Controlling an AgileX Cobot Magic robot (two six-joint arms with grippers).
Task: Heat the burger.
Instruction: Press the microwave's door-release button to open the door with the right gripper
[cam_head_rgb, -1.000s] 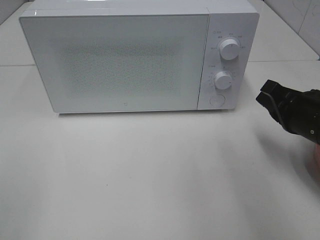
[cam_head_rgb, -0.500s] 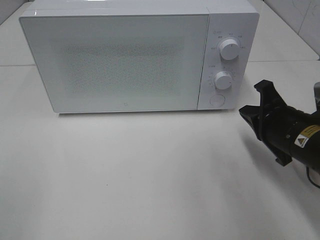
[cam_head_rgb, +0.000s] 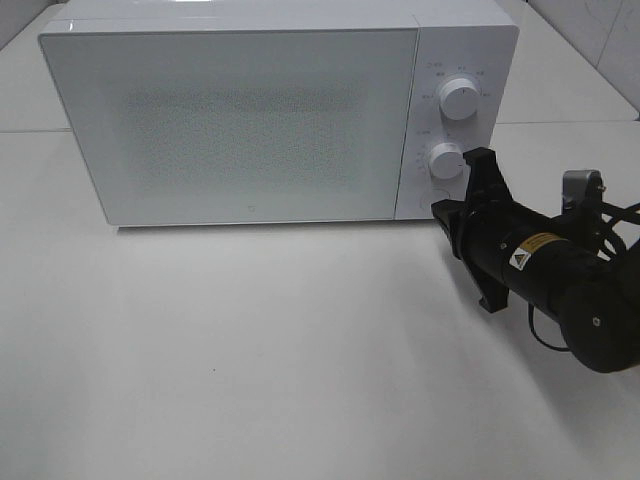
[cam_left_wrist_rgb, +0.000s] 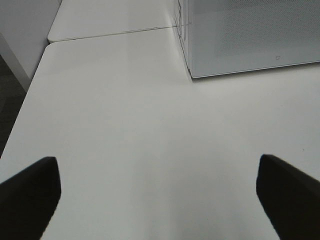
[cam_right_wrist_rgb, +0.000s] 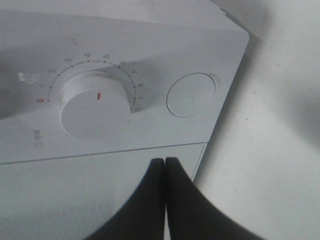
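- The white counter (cam_head_rgb: 250, 360) lies bare in front of the microwave (cam_head_rgb: 250, 120).
- The left hand (cam_left_wrist_rgb: 158, 180) shows only in its own wrist view. Its two dark fingers (cam_left_wrist_rgb: 30, 195) are spread wide with nothing between them. It hangs high over the counter, well short of the microwave's front corner on the side away from the dials.
- The right arm (cam_head_rgb: 590, 310) comes in low over the counter from the side of the microwave where the dials are. Its wrist is rolled so that the crosspiece stands almost on end.
- The right hand (cam_head_rgb: 440, 208) points at the lower corner of the microwave's control panel (cam_head_rgb: 470, 60). Its fingers (cam_right_wrist_rgb: 150, 200) are pressed together and grip nothing.
- The tips sit just in front of the round button (cam_right_wrist_rgb: 190, 95) and under the lower dial (cam_head_rgb: 446, 160). Whether they touch the panel cannot be told.
- The upper dial (cam_head_rgb: 459, 99) is clear of the hand.
- The microwave door (cam_head_rgb: 150, 80) is closed and its window is frosted.
- The burger shows in no view, so its place cannot be told.
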